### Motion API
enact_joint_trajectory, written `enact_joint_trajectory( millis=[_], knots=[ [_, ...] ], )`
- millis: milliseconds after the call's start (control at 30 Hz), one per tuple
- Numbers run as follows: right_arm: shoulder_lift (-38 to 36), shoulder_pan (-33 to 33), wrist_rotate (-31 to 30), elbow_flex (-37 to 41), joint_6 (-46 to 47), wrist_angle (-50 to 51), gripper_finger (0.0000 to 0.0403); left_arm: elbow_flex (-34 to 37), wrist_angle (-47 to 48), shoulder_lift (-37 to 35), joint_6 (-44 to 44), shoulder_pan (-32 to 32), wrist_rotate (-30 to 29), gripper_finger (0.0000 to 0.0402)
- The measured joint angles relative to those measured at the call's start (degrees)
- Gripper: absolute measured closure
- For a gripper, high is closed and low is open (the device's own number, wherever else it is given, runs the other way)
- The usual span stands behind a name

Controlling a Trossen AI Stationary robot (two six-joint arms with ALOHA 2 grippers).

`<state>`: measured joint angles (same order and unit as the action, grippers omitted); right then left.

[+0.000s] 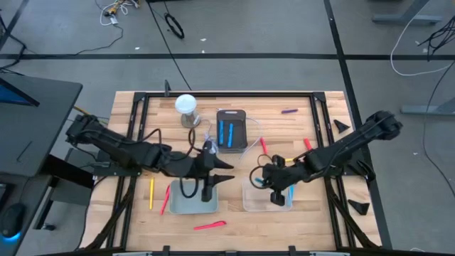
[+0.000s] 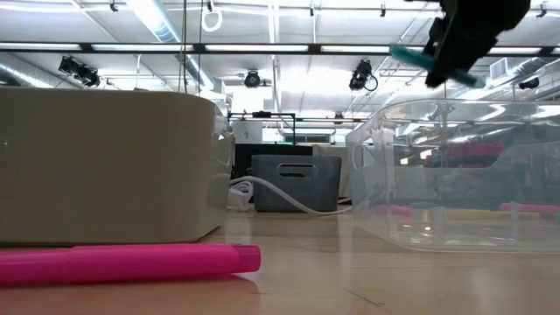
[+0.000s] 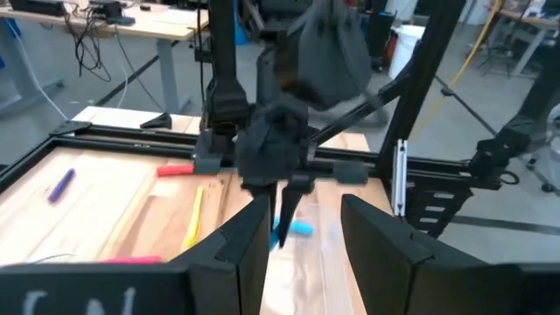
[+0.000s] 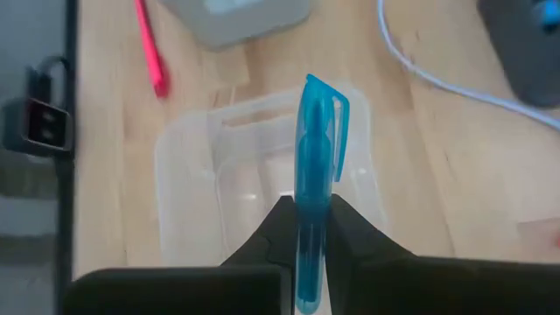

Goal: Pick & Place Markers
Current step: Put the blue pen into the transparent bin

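My right gripper is shut on a light blue marker above the clear bin; the low view shows the gripper high over that bin. My left gripper stands open over the grey bin, with nothing between its fingers. Two blue markers lie in the dark bin. Loose on the table lie a pink marker, a yellow one, another pink one, a purple one and a red one. My right gripper pinches the light blue marker's rear part between its two fingers. The fingers slant down from the table's right side and lie across the marker. Its capped end with the clip sticks out to one side of the fingers. The marker is lifted clear above the clear bin.
A white round lamp stands at the far edge beside the dark bin, and a white cable runs across the table. A black frame borders the wooden top. The two arms' grippers are close together at the table's middle.
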<state>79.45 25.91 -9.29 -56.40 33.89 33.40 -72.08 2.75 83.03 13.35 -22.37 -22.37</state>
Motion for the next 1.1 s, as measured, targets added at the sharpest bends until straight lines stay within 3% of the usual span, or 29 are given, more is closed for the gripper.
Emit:
enact_joint_trajectory(
  millis=[467, 867, 1100],
  knots=[
    [10.1, -0.8, 4.9, 0.0, -3.1, 0.9, 0.0382, 7.6, 0.2, -4.0, 6.9, -6.6, -9.2, 0.0252],
    [13.5, -0.8, 6.4, 0.0, -8.1, 2.6, 0.0382, 8.8, 0.6, -4.2, 10.5, -7.9, -9.6, 0.0252],
    [14.1, -2.3, 6.3, 0.0, -9.1, 3.1, 0.033, 8.8, 0.5, -4.2, 10.4, -7.7, -8.3, 0.0252]
  ],
)
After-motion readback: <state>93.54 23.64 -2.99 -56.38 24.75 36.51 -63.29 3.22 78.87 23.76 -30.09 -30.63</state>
